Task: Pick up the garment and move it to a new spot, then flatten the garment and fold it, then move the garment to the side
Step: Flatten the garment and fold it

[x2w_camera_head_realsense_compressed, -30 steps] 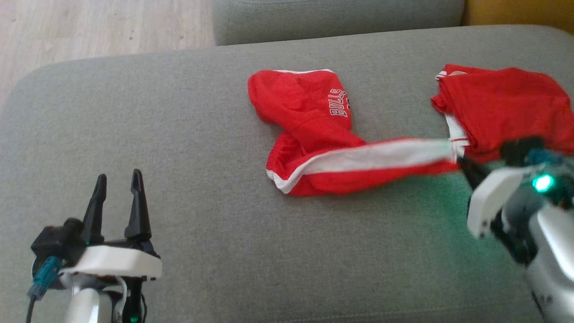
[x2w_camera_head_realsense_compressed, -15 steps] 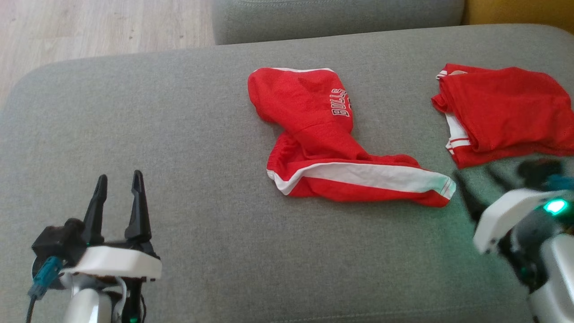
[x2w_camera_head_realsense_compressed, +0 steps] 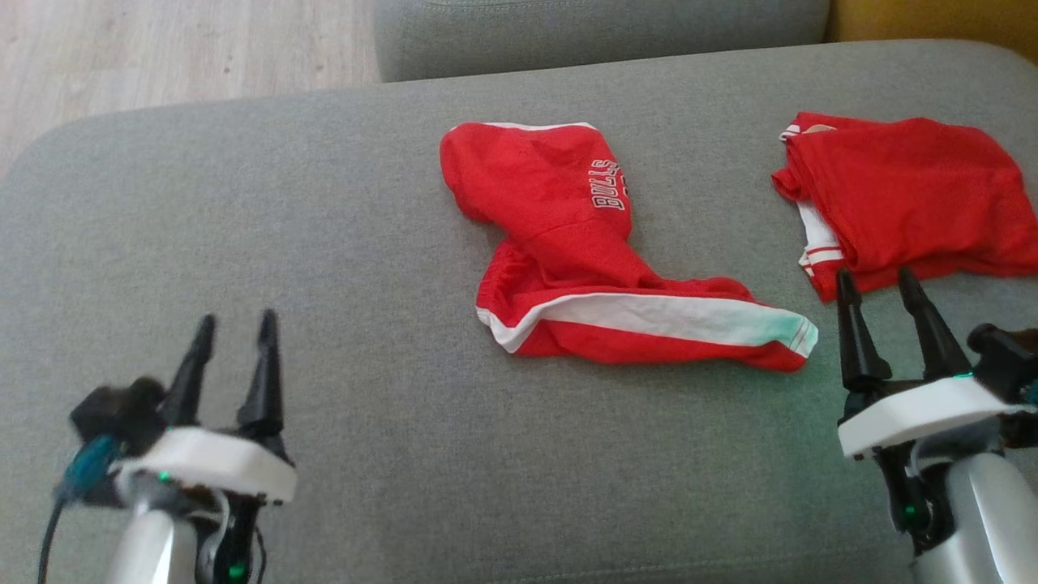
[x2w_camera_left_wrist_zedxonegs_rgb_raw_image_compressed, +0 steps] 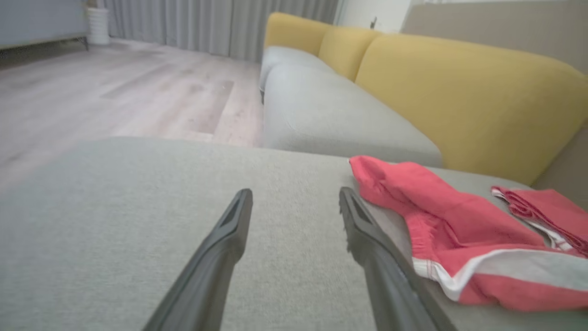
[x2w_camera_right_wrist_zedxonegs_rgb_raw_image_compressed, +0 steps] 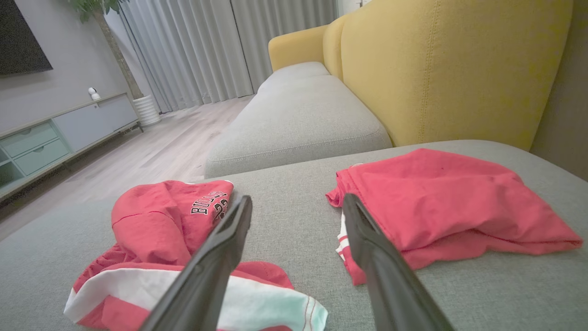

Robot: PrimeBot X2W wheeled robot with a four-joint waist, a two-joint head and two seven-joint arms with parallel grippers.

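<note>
Flanking crumpled red Bulls shorts (x2w_camera_head_realsense_compressed: 568, 243) with left tool (x2w_camera_head_realsense_compressed: 237, 316) and right tool (x2w_camera_head_realsense_compressed: 874, 276) spread, empty; flattening seemingly due; next: pinch opposite edges, pull.

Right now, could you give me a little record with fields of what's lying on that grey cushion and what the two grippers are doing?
Surface: grey fabric cushion
Middle: crumpled red mesh garment with white stripe and BULLS lettering, not folded
Far right: folded red garment, lying apart from the crumpled one
Left gripper: open, empty, over bare cushion
Right gripper: open, empty, tips near the folded garment's front edge
</note>
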